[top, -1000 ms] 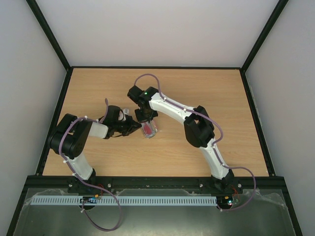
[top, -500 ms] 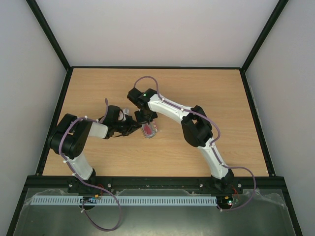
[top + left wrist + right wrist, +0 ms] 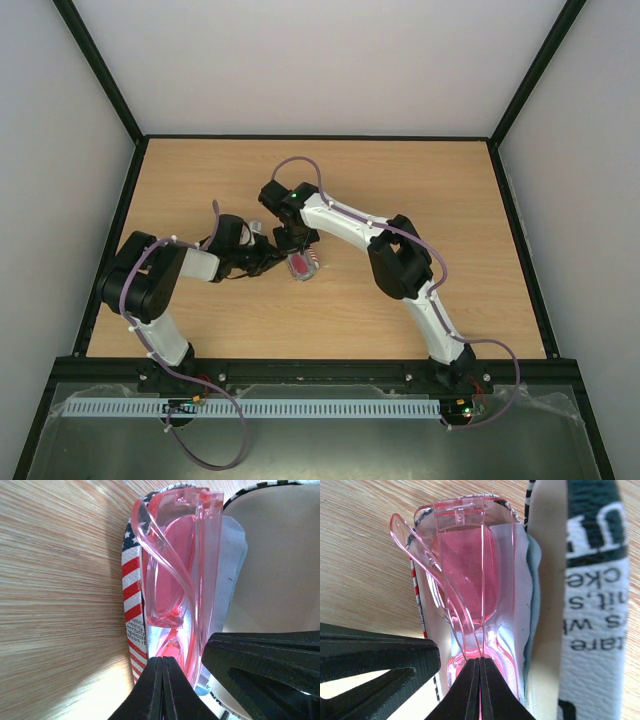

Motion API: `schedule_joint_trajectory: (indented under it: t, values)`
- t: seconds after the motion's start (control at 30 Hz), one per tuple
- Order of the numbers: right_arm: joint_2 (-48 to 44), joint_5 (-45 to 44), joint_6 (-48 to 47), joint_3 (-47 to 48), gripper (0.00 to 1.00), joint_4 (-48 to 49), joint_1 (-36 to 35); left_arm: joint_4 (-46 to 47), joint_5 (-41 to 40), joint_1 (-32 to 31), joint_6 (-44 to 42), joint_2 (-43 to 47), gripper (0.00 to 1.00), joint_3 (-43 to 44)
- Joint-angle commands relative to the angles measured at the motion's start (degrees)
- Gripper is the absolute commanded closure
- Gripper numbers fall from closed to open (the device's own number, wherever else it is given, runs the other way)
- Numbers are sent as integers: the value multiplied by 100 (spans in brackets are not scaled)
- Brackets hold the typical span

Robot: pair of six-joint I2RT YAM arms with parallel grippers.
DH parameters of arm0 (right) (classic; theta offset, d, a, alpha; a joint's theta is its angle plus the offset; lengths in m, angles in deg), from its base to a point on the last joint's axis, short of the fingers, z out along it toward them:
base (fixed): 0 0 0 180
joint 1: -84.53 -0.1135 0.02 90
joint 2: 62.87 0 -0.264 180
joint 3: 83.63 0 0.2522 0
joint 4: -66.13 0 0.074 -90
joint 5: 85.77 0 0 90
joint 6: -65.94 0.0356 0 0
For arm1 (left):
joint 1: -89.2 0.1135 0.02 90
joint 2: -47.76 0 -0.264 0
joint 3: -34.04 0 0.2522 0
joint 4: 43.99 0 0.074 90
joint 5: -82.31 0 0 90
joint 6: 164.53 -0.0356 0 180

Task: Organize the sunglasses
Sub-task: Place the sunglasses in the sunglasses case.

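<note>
The sunglasses (image 3: 172, 580) lie folded inside the open case (image 3: 131, 580) on the desk (image 3: 50, 580); left hand (image 3: 162, 672) and right hand (image 3: 480, 675) are clenched, empty, tips at them; better to press down softly and evenly.

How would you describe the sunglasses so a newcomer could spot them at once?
On the wooden table, just left of centre, lies an open case with flag print. The sunglasses sit folded inside it, together with a pale blue cloth. They alone are see-through pink-red plastic with slim arms.
</note>
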Motion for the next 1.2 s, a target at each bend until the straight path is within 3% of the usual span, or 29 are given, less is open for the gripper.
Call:
schedule_joint_trajectory:
  t: [0.0, 0.5, 0.83, 1.17]
  values:
    - [155, -25, -44, -309, 97, -104, -27, -76, 4, 38, -98, 100, 98, 21]
    - [16, -139, -51, -376, 97, -76, -33, -88, 6, 43, -91, 113, 98, 41]
    - [-427, -142, -147, -324, 90, -14, -61, -113, 0, 39, -92, 144, 98, 54]
    - [-248, -372, -241, -246, 86, -183, -246, -139, -22, 42, -99, 151, 98, 63]
